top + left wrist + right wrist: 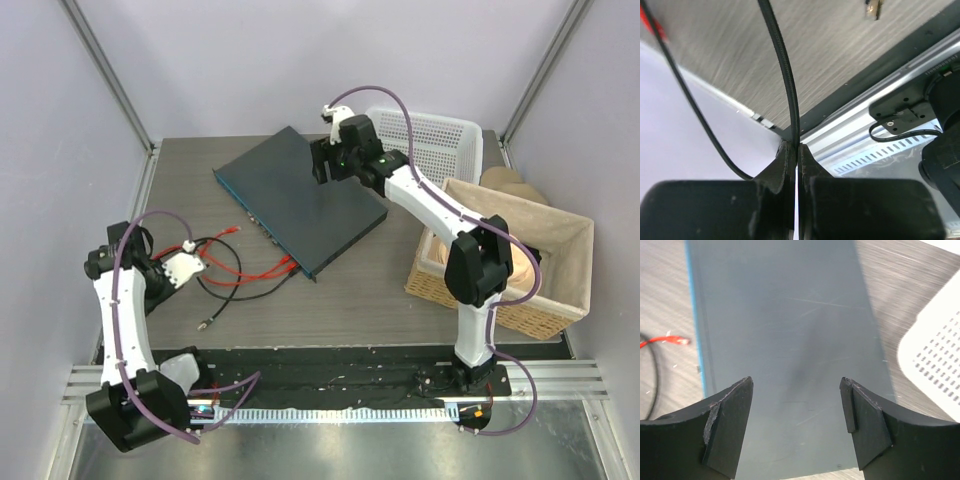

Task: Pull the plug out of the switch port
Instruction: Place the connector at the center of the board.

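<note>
The switch [300,195], a flat dark slate-grey box with a bluish front edge, lies slantwise mid-table. Red cables [262,272] and a black cable [225,282] run from its front edge to the left. One black cable end with a metal plug [203,322] lies loose on the table. My left gripper [200,265] is left of the switch, shut on the black cable [785,75]; its fingertips [792,147] pinch it. My right gripper [322,165] is open and empty above the switch's top [790,340], jaws [796,385] spread wide.
A white perforated basket [430,140] stands at the back right, its corner in the right wrist view [935,355]. A lined wicker basket [500,270] sits at the right. A red cable end [665,341] lies left of the switch. A black rail [330,365] runs along the near edge.
</note>
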